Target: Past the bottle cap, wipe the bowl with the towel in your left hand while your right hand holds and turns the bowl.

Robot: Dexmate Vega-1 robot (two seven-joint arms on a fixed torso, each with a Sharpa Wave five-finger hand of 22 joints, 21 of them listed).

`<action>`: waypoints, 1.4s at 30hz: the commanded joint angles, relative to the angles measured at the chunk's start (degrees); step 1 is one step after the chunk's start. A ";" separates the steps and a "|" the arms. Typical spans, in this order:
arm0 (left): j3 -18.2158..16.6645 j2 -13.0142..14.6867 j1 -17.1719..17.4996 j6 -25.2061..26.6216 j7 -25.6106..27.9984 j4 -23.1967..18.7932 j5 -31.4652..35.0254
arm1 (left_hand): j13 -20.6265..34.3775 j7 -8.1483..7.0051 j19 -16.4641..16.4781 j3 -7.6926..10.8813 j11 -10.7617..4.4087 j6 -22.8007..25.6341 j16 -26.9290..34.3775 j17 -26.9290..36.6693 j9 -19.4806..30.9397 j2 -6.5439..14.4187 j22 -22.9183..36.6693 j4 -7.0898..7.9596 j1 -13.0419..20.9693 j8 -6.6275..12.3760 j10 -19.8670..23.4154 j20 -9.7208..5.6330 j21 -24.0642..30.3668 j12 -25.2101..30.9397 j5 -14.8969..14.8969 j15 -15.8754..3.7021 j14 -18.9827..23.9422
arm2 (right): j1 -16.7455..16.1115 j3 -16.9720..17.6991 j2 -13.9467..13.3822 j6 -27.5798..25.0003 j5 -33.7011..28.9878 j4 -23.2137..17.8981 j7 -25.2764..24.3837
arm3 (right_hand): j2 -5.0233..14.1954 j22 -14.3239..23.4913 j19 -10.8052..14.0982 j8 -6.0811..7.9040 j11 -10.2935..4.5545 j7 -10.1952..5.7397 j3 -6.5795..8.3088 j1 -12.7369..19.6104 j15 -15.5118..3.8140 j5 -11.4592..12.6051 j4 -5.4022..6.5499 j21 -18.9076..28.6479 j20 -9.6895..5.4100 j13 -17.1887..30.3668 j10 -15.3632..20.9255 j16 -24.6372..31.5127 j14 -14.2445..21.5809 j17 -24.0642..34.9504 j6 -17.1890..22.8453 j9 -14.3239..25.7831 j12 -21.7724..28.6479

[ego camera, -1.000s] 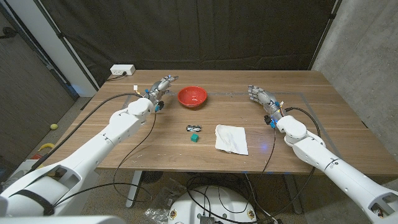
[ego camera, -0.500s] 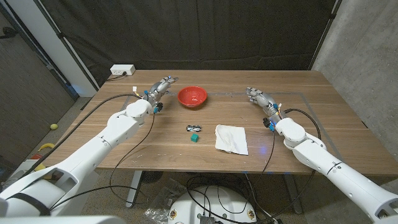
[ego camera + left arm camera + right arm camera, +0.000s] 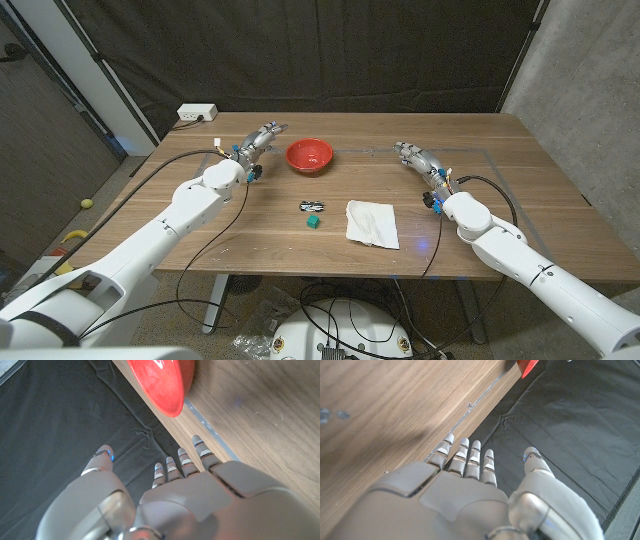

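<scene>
A red bowl (image 3: 309,154) stands toward the table's far side, left of centre; its rim (image 3: 160,385) also appears in the left wrist view. My left hand (image 3: 256,142) hovers just left of the bowl, fingers apart and holding nothing. A white towel (image 3: 372,222) lies crumpled near the front middle. A small black-and-white bottle cap (image 3: 311,207) lies between bowl and towel, with a green cube (image 3: 314,222) right in front of it. My right hand (image 3: 418,157) is open over the table, well right of the bowl and beyond the towel.
A white power strip (image 3: 197,113) sits at the table's (image 3: 520,180) far left corner. Black cables run along both arms. A dark curtain (image 3: 350,50) hangs behind the table. A tape line (image 3: 210,435) marks the wood near the left hand.
My right hand has drifted slightly left and nearer over the second. The left hand, bowl, towel and cap have stayed put.
</scene>
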 commanded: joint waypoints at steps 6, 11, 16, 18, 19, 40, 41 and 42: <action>-0.13 0.74 1.14 0.43 0.36 -1.94 0.83 | 0.24 -0.31 -0.32 -0.37 0.11 0.42 0.14 0.09 -0.05 0.24 0.22 -0.08 0.09 -0.15 -0.12 0.12 0.02 0.38 0.34 0.21 -0.32 | -0.96 -0.59 -1.57 -3.06 -4.03 -4.06 -1.45 | 0.30 0.30 -0.30 -0.22 -0.14 -0.31 0.10 0.72 -0.26 -0.31 -0.52 -0.38 0.21 0.16 -0.31 -0.13 -0.47 0.10 -0.60 0.08 -0.25; -0.78 1.17 2.24 0.06 0.57 -2.46 0.40 | 0.24 -0.32 -0.35 -0.43 0.04 0.40 0.15 0.09 -0.06 0.24 0.23 -0.05 0.08 -0.18 -0.09 0.15 0.02 0.41 0.36 0.23 -0.39 | -0.51 -1.01 -1.96 -6.12 -4.49 -6.01 -1.13 | 0.42 0.31 0.05 -0.18 0.06 -0.28 -0.10 0.47 -0.37 -0.46 -0.29 -0.27 0.09 0.16 0.13 0.17 0.03 0.19 -0.60 0.08 -0.11; -1.46 1.74 3.34 -0.44 0.60 -2.86 -0.08 | 0.24 -0.23 -0.39 -0.49 0.14 0.43 0.19 0.10 -0.06 0.24 0.24 -0.02 0.06 -0.18 -0.10 0.22 0.01 0.42 0.38 0.18 -0.38 | 0.81 -2.05 -2.34 -8.95 -5.37 -7.54 -0.10 | 0.53 0.32 0.17 -0.15 -0.20 -0.33 -0.44 -0.16 -0.36 -0.67 0.20 -0.23 -0.07 0.17 0.14 0.28 0.09 0.33 -0.54 0.08 -0.14; -1.74 1.99 3.77 -0.63 0.56 -3.01 -0.30 | 0.25 -0.27 -0.39 -0.51 0.12 0.44 0.20 0.10 -0.07 0.24 0.24 -0.01 0.06 -0.19 -0.14 0.22 0.01 0.41 0.39 0.16 -0.39 | 1.55 -2.58 -2.32 -9.69 -5.80 -7.73 0.41 | 0.47 0.33 0.14 -0.17 -0.35 -0.35 -0.72 -0.62 -0.38 -0.81 0.48 -0.25 -0.20 0.17 -0.11 0.21 -0.22 0.40 -0.62 0.08 -0.25; -1.89 2.11 4.01 -0.85 0.49 -3.04 -0.43 | 0.25 -0.26 -0.40 -0.53 0.14 0.42 0.20 0.10 -0.07 0.25 0.24 0.00 0.05 -0.20 -0.10 0.22 0.01 0.43 0.40 0.23 -0.42 | 1.95 -2.89 -2.32 -10.12 -6.14 -7.86 0.61 | 0.43 0.33 -0.05 -0.17 -0.36 -0.32 -0.85 -0.81 -0.40 -0.88 0.59 -0.33 -0.16 0.17 -0.26 0.16 -0.41 0.42 -0.63 0.08 -0.32; -4.51 4.26 8.12 -2.91 0.55 -4.59 -2.45 | 0.25 -0.34 -0.58 -0.83 0.11 0.42 0.36 0.13 -0.08 0.28 0.27 0.18 -0.08 -0.28 0.05 0.55 -0.02 0.55 0.47 0.39 -0.34 | 10.16 -9.53 -0.89 -21.62 -13.07 -10.16 3.95 | -0.31 0.39 -1.10 -0.68 -0.78 -0.74 -2.67 -2.93 -0.54 -2.06 1.57 -0.85 -1.08 0.22 -2.86 -0.21 -2.74 0.52 -2.84 0.10 -1.20; -4.58 4.31 8.26 -3.00 0.53 -4.64 -2.53 | 0.25 -0.34 -0.56 -0.84 0.12 0.42 0.36 0.13 -0.09 0.28 0.27 0.19 -0.09 -0.28 0.04 0.54 -0.01 0.55 0.47 0.37 -0.36 | 10.52 -9.85 -0.74 -22.27 -13.37 -10.24 4.08 | -0.20 0.39 -1.14 -0.68 -1.02 -0.72 -2.65 -2.87 -0.61 -2.07 1.55 -0.88 -1.16 0.23 -3.06 -0.22 -2.85 0.51 -2.94 0.10 -1.26; -4.62 4.36 8.36 -3.10 0.48 -4.66 -2.57 | 0.25 -0.38 -0.59 -0.85 0.16 0.41 0.37 0.13 -0.09 0.28 0.28 0.20 -0.09 -0.29 0.02 0.61 -0.02 0.54 0.47 0.38 -0.36 | 10.97 -10.27 -0.62 -22.90 -13.84 -10.32 4.23 | -0.08 0.40 -1.21 -0.70 -0.98 -0.82 -2.60 -2.77 -0.74 -2.07 1.53 -0.91 -1.29 0.23 -3.12 -0.22 -2.92 0.50 -3.05 0.10 -1.26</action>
